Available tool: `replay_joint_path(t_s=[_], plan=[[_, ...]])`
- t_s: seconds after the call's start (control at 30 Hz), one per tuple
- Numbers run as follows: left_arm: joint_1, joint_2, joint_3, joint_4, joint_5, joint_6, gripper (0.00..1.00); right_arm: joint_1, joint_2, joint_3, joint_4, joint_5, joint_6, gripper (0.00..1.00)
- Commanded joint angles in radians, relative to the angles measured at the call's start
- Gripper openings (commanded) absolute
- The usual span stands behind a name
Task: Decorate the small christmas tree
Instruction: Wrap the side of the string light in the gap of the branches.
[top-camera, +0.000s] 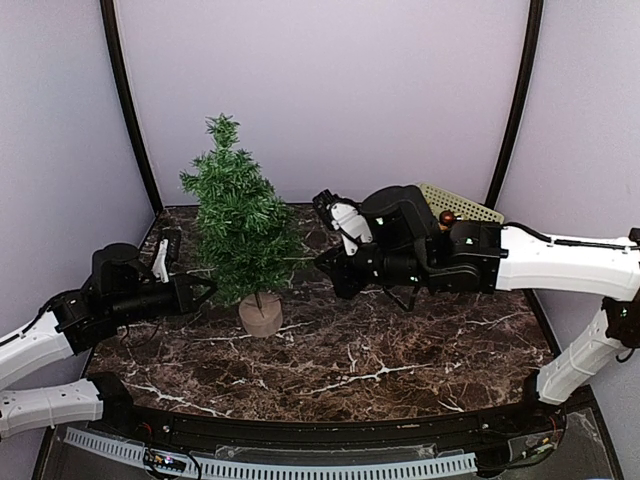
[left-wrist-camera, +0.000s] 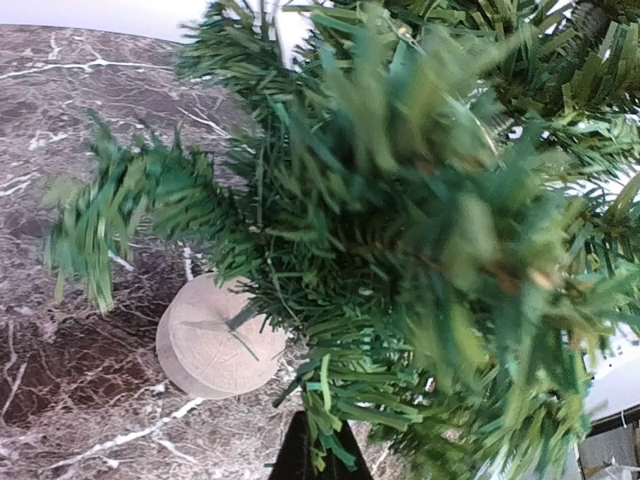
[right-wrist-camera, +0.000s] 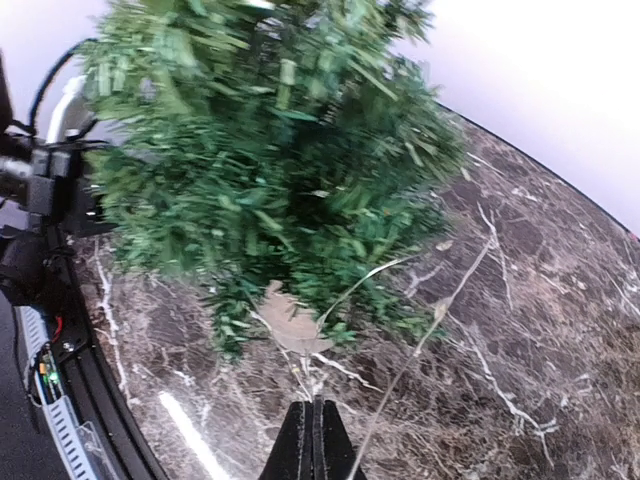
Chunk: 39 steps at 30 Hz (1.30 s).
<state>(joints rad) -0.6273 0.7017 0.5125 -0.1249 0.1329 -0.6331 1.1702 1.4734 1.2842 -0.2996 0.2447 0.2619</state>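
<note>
Fingers on both arms pressed together — left fingers (top-camera: 205, 291) among lower needles of the small christmas tree (top-camera: 238, 225), right fingers (top-camera: 322, 263) just beside it; only overhead shows the basket (top-camera: 468, 207).

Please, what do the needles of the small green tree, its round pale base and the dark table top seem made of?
Small dark-green fir tree: likely plastic; the needles are flat cut strips, slightly shiny. Round pale base: seemingly wood, matte, faint grain lines. Dark brown table top: marble or a marble-look print, glossy, white veins; I cannot tell which.
</note>
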Motion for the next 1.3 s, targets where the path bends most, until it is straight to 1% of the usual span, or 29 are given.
replay_joint_path(t_s=[0.0, 0.17, 0.27, 0.37, 0.53, 0.67, 0.87, 0.97, 1.07, 1.27], plan=[[0.053, -0.026, 0.032, -0.018, 0.031, 0.037, 0.0, 0.083, 0.011, 0.067, -0.008, -0.033, -0.11, 0.0], [0.065, -0.027, 0.025, -0.015, 0.058, 0.035, 0.0, 0.131, 0.006, 0.078, -0.007, -0.034, -0.118, 0.0], [0.068, -0.022, 0.025, -0.003, 0.068, 0.031, 0.0, 0.15, -0.003, 0.064, 0.01, -0.077, -0.118, 0.0], [0.069, -0.012, 0.029, 0.009, 0.077, 0.034, 0.0, 0.178, 0.001, 0.066, 0.024, -0.082, -0.106, 0.0], [0.072, -0.011, 0.03, 0.015, 0.073, 0.035, 0.0, 0.2, 0.01, 0.092, 0.045, 0.022, -0.047, 0.0], [0.074, -0.009, 0.029, 0.014, 0.078, 0.035, 0.0, 0.206, 0.023, 0.117, 0.054, 0.031, -0.032, 0.0], [0.075, -0.027, 0.023, -0.003, 0.07, 0.033, 0.0, 0.205, 0.046, 0.171, 0.0, 0.225, 0.033, 0.0], [0.076, -0.037, 0.014, -0.006, 0.068, 0.029, 0.0, 0.198, 0.052, 0.187, 0.005, 0.284, 0.039, 0.0], [0.077, -0.044, 0.005, -0.008, 0.067, 0.025, 0.0, 0.169, 0.069, 0.215, -0.006, 0.288, 0.049, 0.0], [0.079, -0.05, 0.003, -0.035, 0.071, 0.033, 0.0, 0.103, 0.126, 0.261, -0.008, 0.208, 0.055, 0.0]])
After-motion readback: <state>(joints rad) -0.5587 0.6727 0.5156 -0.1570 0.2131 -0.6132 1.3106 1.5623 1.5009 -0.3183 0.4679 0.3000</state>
